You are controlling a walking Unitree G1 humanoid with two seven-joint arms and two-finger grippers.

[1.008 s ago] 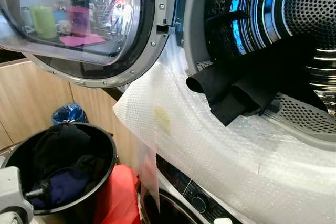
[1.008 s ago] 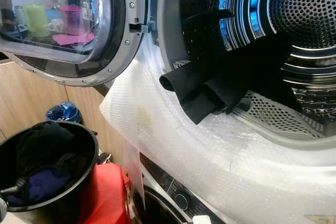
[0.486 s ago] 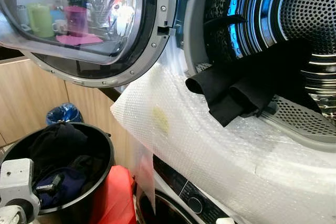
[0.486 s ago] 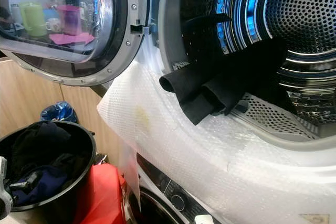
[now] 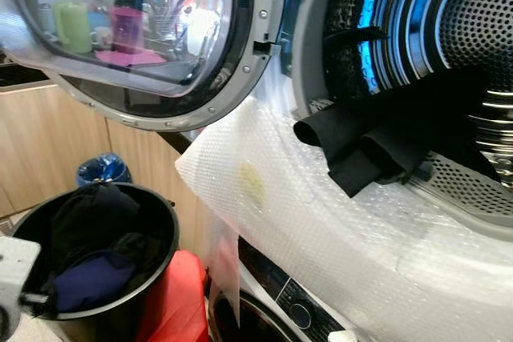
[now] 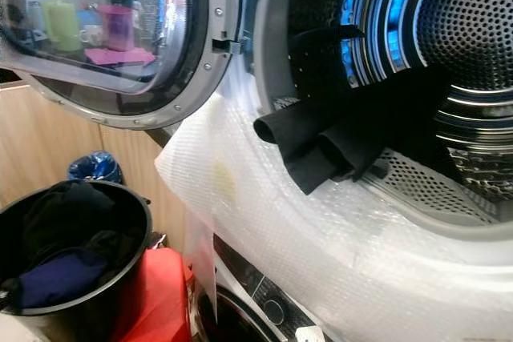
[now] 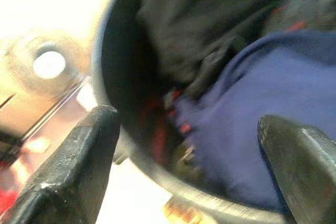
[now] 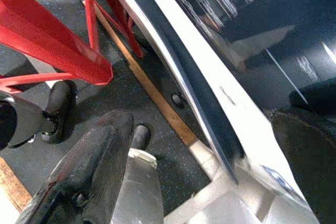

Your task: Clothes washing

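Wood-panelled cabinets back the scene, with the washer door (image 5: 160,46) swung open on the left and the drum (image 5: 449,46) lit blue on the right. Head views: a black garment (image 5: 377,146) hangs half out of the drum mouth over a bubble-wrap sheet (image 5: 321,222) draped down the machine front, lying much as it did a second ago (framing shifted a little, so that is camera motion). Black bucket (image 5: 164,222) at lower left holds dark clothes with a navy garment (image 5: 84,278) on top. What changed: the left arm's grey wrist block, which sat further right beside the bucket half a second back, is now nearer the left frame edge and the black fingers seen over the navy piece still show at its left side. Left wrist view: left gripper (image 7: 194,171), fingers spread wide, poised at the bucket rim over the navy cloth, nothing held (blurred). Right wrist view: right gripper (image 8: 210,166), fingers apart and empty, hangs idle by the lower machine's front and a red frame (image 8: 47,40). Loading is only partly done.
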